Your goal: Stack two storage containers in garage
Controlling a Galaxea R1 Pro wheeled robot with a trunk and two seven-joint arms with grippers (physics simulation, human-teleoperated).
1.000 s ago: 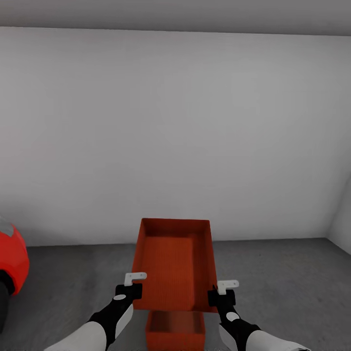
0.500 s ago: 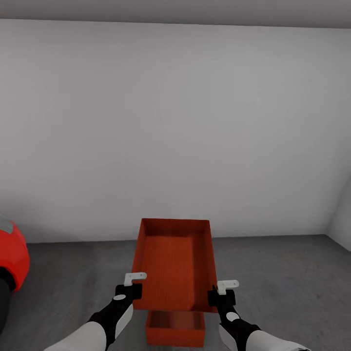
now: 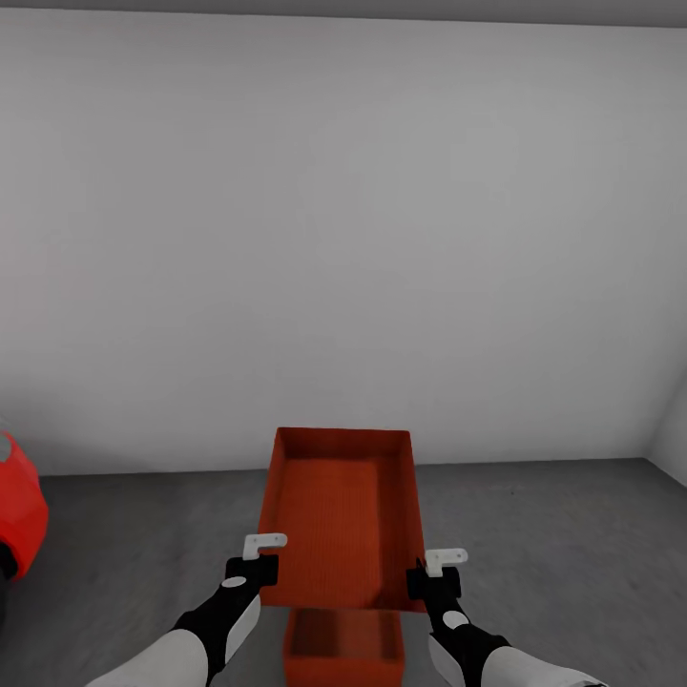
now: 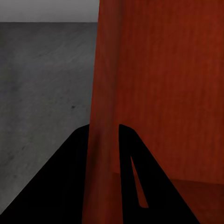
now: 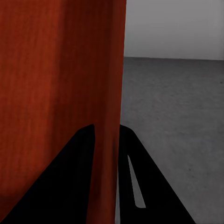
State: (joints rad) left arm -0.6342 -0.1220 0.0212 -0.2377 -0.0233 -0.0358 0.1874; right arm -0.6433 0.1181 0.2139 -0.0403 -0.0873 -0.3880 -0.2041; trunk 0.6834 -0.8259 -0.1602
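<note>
I hold one orange-red storage container [image 3: 343, 515] level in the air, gripped by its two long side walls. My left gripper [image 3: 256, 572] is shut on its left wall [image 4: 105, 84], which passes between the black fingers [image 4: 65, 182]. My right gripper [image 3: 431, 580] is shut on its right wall [image 5: 109, 84]. The other storage container [image 3: 343, 649] rests on the dark grey floor [image 3: 553, 553] directly below the held one's near end, partly hidden by it. This is the garage.
A plain white-grey wall [image 3: 343, 239] closes the view ahead, meeting the floor just beyond the held container. The rounded end of a shiny red car [image 3: 17, 515] shows at the left edge. Bare floor spreads out on both sides of the containers.
The whole view has shifted: the ceiling line rose and the red car slid toward the left edge, so the camera moved. Both grippers and the held container keep their places in the picture.
</note>
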